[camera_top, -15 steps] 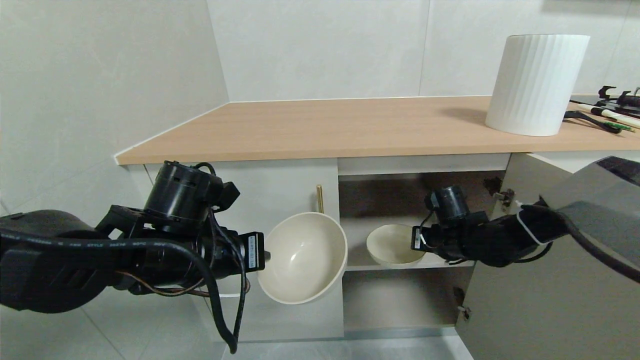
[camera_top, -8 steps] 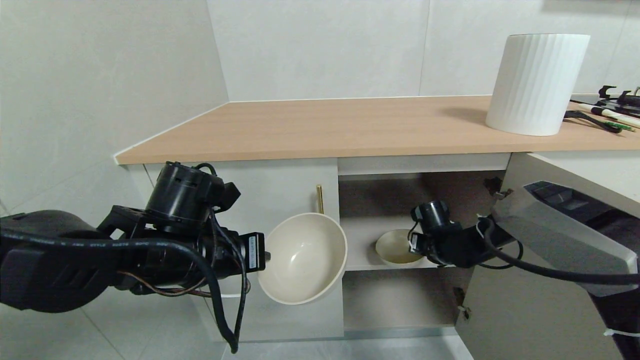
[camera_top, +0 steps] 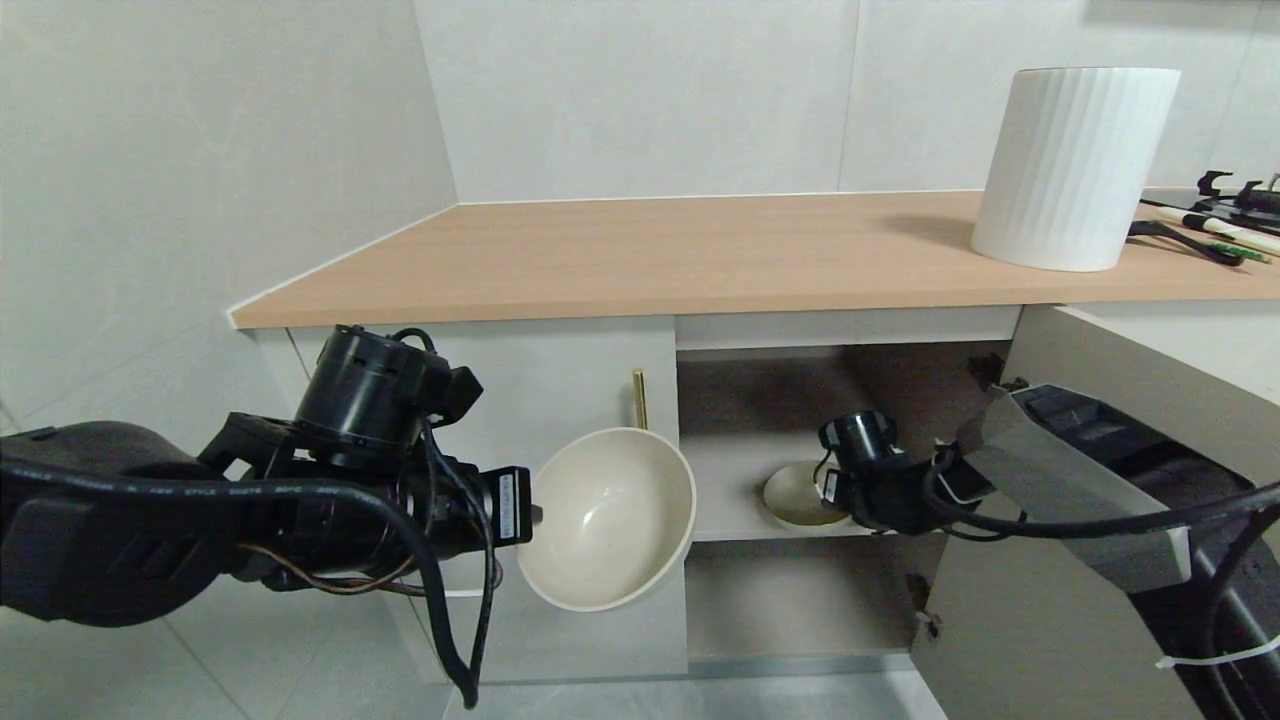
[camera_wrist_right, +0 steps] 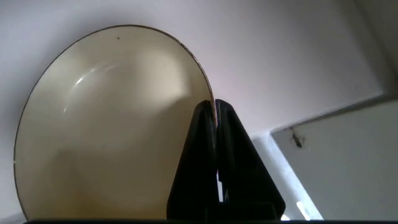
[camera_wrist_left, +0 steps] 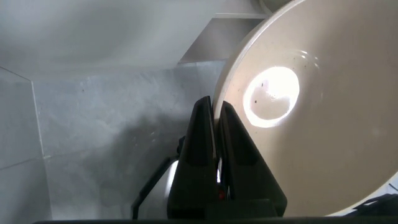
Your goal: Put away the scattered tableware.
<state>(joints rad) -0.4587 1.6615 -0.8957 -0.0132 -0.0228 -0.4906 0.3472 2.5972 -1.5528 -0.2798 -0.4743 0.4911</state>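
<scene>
Head view shows you the left gripper (camera_top: 533,512) pinching the rim of the large cream bowl (camera_top: 610,520), which hangs tilted in the air before the closed cabinet door (camera_top: 560,385). Your right gripper (camera_top: 832,492) sits inside the open cabinet (camera_top: 790,390), jaws pressed on the rim of the small bowl (camera_top: 795,495). That bowl seems to rest on the shelf (camera_top: 725,490), though contact is hard to judge. A white ribbed canister (camera_top: 1075,165) stands on the countertop (camera_top: 650,250).
</scene>
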